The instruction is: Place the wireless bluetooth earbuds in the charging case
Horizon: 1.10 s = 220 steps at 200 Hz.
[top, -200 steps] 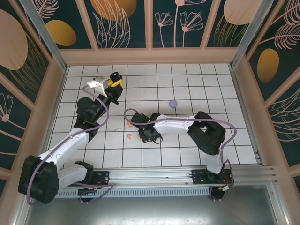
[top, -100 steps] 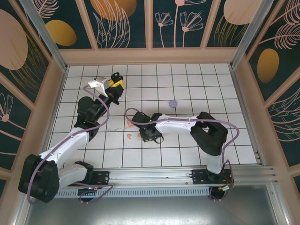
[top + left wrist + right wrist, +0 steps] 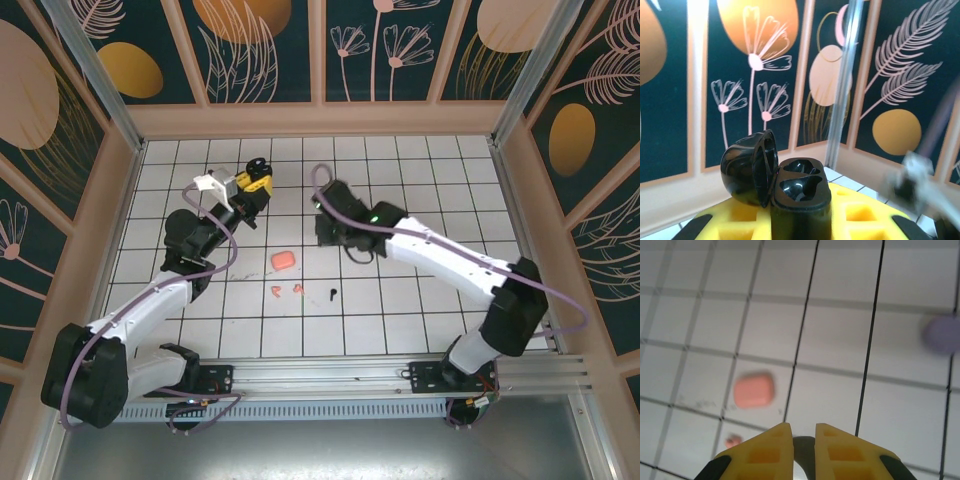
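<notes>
Left tool [image 3: 256, 176] is clamped on the glossy black plastic charging case [image 3: 800, 200], lid open, both wells looking empty to us. Our right tool [image 3: 803, 434] has fingers nearly together; whether they pinch anything we cannot tell. Nothing is seated yet: tiny salmon-orange stemmed earbuds [image 3: 272, 290] and one black earbud [image 3: 331, 294] lie loose on the white tiled counter [image 3: 420, 150].

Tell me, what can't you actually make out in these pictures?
- Right wrist view: something dark sits between the right pincer's fingers, mostly hidden by them, so it can't be identified.
- Right wrist view: lavender blob, blurred and cut by the right edge.
- Left wrist view: open black case, sockets too dark to tell if filled.
- Top view: orange earbuds, too small for detail.
</notes>
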Tool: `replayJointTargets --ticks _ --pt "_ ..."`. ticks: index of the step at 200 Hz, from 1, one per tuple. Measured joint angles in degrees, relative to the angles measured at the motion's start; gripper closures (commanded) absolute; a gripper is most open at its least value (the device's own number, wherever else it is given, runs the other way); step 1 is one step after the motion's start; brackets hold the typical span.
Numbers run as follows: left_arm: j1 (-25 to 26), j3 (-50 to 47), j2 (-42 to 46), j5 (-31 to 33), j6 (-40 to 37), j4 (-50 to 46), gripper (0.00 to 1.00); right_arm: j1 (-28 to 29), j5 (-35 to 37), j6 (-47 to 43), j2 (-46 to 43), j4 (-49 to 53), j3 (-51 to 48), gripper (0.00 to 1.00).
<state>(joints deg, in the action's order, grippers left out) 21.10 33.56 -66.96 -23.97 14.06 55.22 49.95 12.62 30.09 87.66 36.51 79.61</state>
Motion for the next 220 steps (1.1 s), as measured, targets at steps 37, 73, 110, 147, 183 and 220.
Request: replayJointTargets --ticks 37,73,110,147,183,220 --pt "0.7 -0.2 -2.19 -4.46 -2.89 3.67 1.0 -5.29 0.0 -5.62 -2.64 -0.5 9.88 0.88" --pt "3.52 1.01 -5.44 -7.41 -8.15 3.65 1.0 -6.14 -0.46 -11.74 -2.86 -3.37 16.06 0.88" --pt "7.45 6.16 -9.53 -8.96 -13.14 1.11 1.0 -6.14 -4.42 -17.31 -3.32 -7.93 17.4 0.88" --pt "9.33 10.1 -13.03 -10.47 -14.8 0.68 1.0 -5.81 -9.9 -20.9 -7.17 -13.51 12.87 0.88" --pt "9.66 11.06 -14.32 -11.43 -14.95 0.72 1.0 -4.07 -12.74 -22.43 -11.52 -18.4 6.71 0.88" --pt "9.99 11.37 -14.45 -11.85 -14.93 0.74 1.0 -2.95 -14.19 -22.53 -12.39 -21.97 3.48 0.88"
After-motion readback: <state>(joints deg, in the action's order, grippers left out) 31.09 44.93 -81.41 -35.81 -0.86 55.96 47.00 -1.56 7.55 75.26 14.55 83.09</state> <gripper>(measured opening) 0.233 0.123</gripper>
